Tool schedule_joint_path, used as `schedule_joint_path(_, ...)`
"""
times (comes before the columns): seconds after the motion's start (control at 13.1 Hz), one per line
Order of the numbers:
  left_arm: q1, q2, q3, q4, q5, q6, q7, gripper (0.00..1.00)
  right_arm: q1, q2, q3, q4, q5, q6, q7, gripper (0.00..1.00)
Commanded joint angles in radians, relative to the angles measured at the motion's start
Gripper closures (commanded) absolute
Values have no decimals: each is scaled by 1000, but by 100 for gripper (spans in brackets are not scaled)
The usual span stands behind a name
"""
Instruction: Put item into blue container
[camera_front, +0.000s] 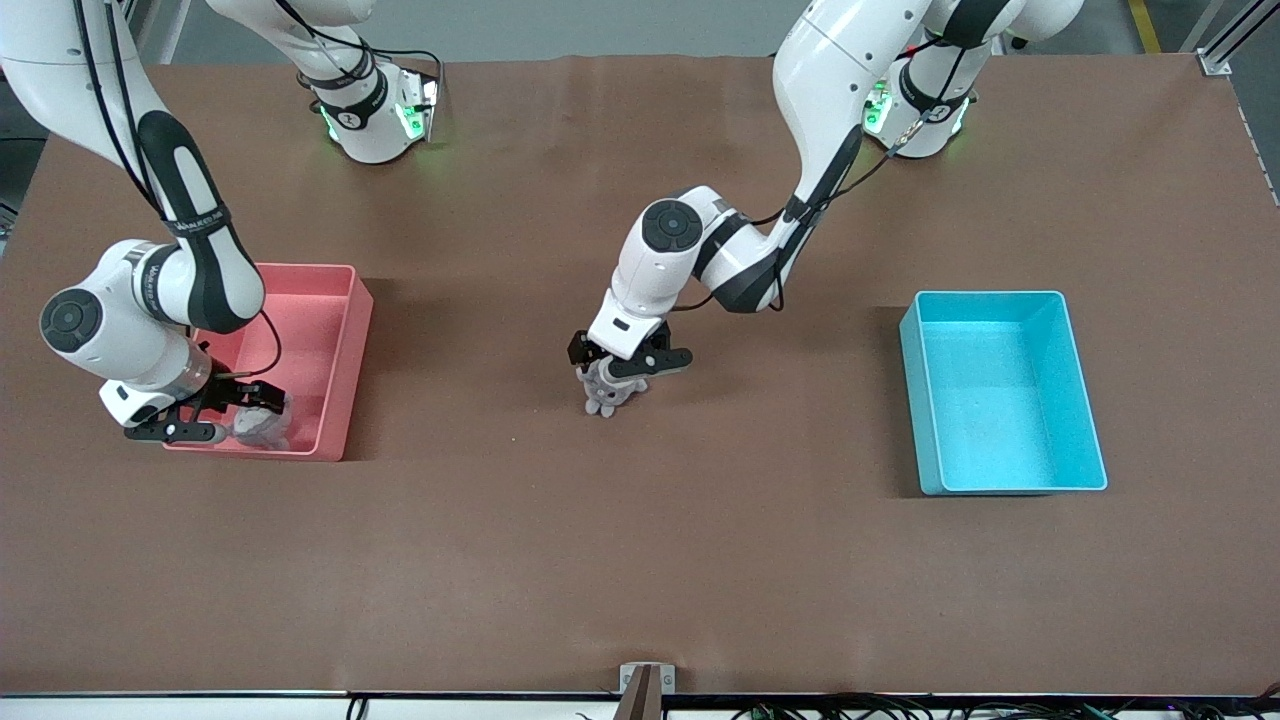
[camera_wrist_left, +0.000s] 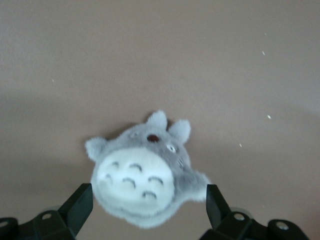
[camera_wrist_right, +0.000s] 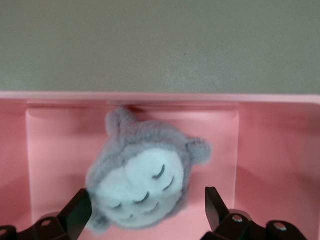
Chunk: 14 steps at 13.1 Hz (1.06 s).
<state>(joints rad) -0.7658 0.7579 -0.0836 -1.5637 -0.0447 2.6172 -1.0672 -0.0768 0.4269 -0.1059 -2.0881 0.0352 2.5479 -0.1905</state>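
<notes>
A: How far along is it?

B: Early. The blue container (camera_front: 1003, 392) sits bare at the left arm's end of the table. The left gripper (camera_front: 628, 362) is down over a grey plush toy (camera_front: 606, 392) mid-table, jaws wide on either side, not yet closed.

A: And the right gripper (camera_front: 222, 410)?

B: Spread wide in the pink bin (camera_front: 340, 340), straddling a second plush toy (camera_wrist_right: 145, 175). Grasp, carry and drop all remain.

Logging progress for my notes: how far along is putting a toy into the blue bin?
Done: nothing; the blue container is empty. In hand: the left tool is open around the grey plush mid-table. The right tool is open over another plush in the pink bin. Left: grip, carry, drop.
</notes>
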Motion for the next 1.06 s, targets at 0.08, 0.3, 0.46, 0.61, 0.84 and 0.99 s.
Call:
schedule_joint_path(0.08, -61, 50, 82, 74, -7, 1, -11, 0, -49, 56, 15, -4, -17, 81, -44, 0)
schedule_joint_path(0.3, -63, 66, 81, 80, -7, 1, -11, 0, -52, 65, 15, -3, -15, 80, -41, 0)
schedule_joint_path(0.46, -64, 66, 79, 76, -10, -2, -11, 0, -51, 65, 15, -3, -14, 75, -38, 13)
schedule_joint_path(0.61, -64, 67, 79, 70, -12, -8, -11, 0, -47, 65, 17, 8, -14, 66, -29, 63)
schedule_joint_path(0.84, -76, 84, 78, 68, -12, -14, -11, 0, -44, 64, 17, 32, -3, 26, -27, 99)
schedule_joint_path(0.99, -79, 86, 76, 67, -15, -22, -11, 0, -41, 55, 17, 74, -1, -71, -15, 100)
